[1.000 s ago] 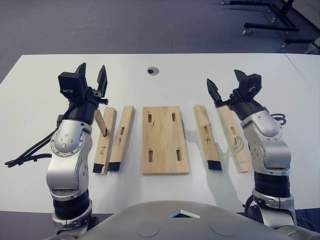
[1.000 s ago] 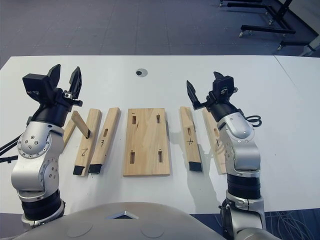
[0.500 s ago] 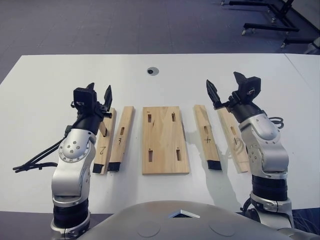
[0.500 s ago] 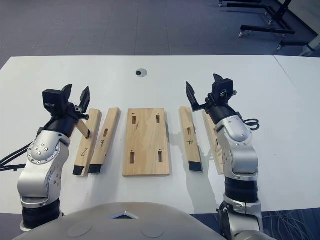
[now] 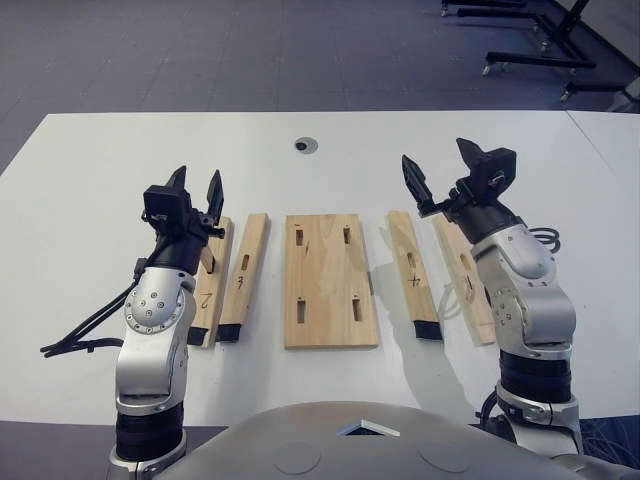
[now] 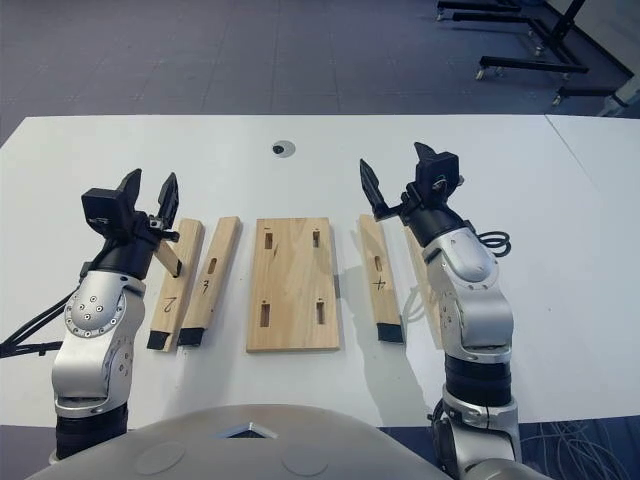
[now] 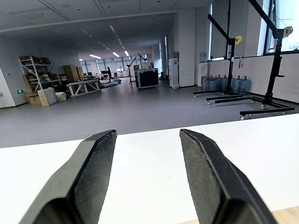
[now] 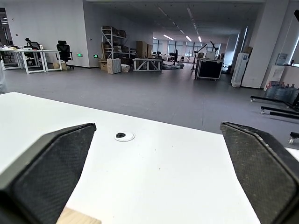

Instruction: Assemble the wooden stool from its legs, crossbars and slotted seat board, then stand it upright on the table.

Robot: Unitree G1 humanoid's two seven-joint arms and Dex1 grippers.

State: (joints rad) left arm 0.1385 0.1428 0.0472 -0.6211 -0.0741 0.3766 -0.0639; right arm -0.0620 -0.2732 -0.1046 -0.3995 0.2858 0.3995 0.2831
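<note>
The white table (image 5: 100,170) carries the stool parts, laid flat except for one crossbar standing in a left leg. The slotted seat board (image 5: 330,280) lies in the middle, its long side running near to far. Left of it lie two legs side by side, the inner left leg (image 5: 243,278) and the outer left leg (image 5: 207,295). Right of it lie the inner right leg (image 5: 413,272) and the outer right leg (image 5: 462,275), the latter partly hidden by the right arm. The right gripper (image 5: 437,165) hangs above the far ends of the right legs, spread wide and empty. The left gripper (image 5: 197,192) is parted and empty over the outer left leg's far end. A short crossbar (image 6: 166,257) stands up from that leg's slot. A round grommet (image 5: 306,145) sits far beyond the board.
</note>
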